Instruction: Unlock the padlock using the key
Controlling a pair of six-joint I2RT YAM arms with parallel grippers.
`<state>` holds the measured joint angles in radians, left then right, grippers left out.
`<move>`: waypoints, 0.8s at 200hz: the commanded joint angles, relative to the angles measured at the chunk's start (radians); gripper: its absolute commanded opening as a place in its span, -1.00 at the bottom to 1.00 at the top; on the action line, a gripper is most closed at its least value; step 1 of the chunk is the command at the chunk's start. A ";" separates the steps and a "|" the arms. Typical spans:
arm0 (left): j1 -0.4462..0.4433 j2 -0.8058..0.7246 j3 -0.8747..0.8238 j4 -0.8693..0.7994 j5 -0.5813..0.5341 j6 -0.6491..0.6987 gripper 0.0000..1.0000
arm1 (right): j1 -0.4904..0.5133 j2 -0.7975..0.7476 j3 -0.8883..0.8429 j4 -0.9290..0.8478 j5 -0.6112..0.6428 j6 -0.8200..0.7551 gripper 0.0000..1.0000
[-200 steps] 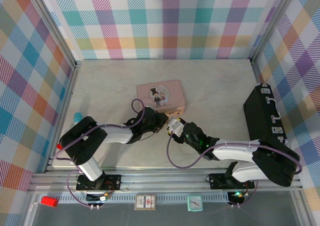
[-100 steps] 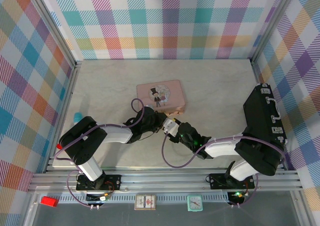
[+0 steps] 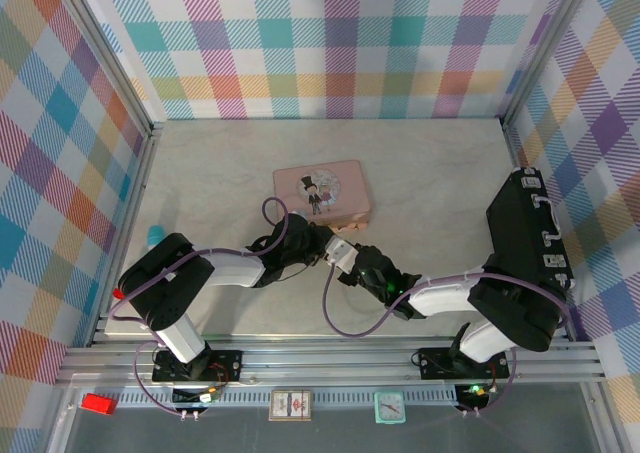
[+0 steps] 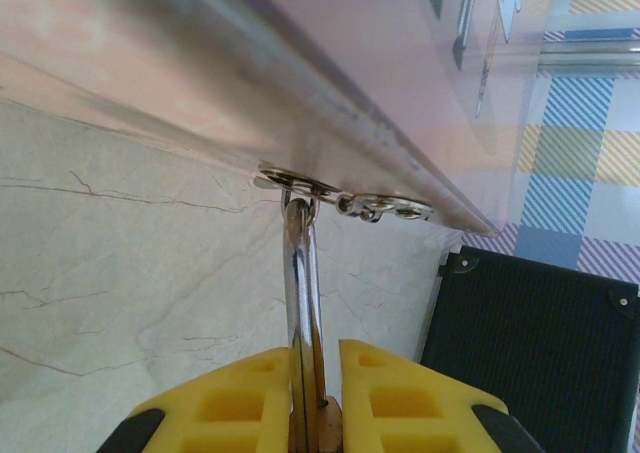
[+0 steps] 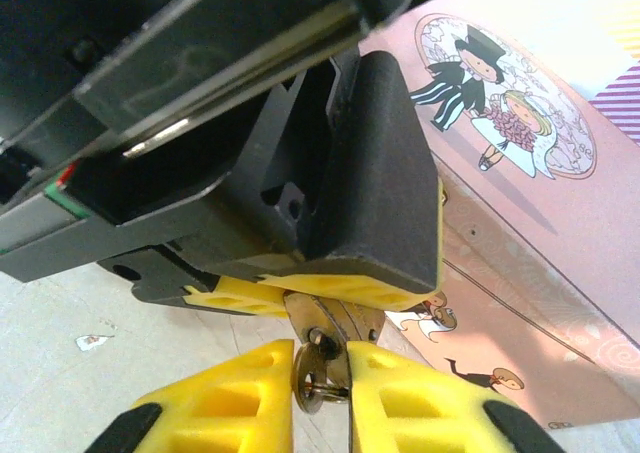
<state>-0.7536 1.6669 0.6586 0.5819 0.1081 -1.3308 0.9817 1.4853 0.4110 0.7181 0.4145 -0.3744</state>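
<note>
With the left tool (image 4: pixel 315 361) clamped on the padlock (image 4: pixel 303 308), hooked through the hasp (image 4: pixel 292 181) of the pink tin (image 4: pixel 380 43), and the right tool (image 5: pixel 320 361) pinching the key (image 5: pixel 314 383), which seems seated in the keyhole, insertion is the step in hand and the next move calls for a steady twist.

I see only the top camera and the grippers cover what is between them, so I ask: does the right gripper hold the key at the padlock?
Observer: Yes. In the right wrist view the right gripper pinches the key, its tip at the brass body of the padlock.
Operator: Who holds the padlock?
Observer: The left gripper is shut on it.
Operator: Is the shackle free?
Observer: No, the silver shackle passes through the hasp ring of the pink tin.
</note>
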 commanded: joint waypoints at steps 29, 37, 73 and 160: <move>0.015 0.003 0.006 0.039 0.062 -0.033 -1.00 | 0.006 0.019 0.011 0.031 0.053 0.041 -0.68; 0.014 0.001 0.005 0.038 0.062 -0.034 -1.00 | 0.005 0.023 0.007 0.046 0.071 0.051 -0.68; 0.016 -0.015 0.001 0.033 0.059 -0.034 -1.00 | 0.005 0.052 0.015 0.071 0.096 0.095 -0.69; 0.015 -0.045 -0.004 0.023 0.059 -0.027 -1.00 | 0.003 -0.022 0.035 -0.022 0.128 0.305 -0.86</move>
<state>-0.7452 1.6627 0.6586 0.5781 0.1139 -1.3308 0.9993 1.5146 0.4187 0.7593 0.4629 -0.1913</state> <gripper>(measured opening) 0.140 0.080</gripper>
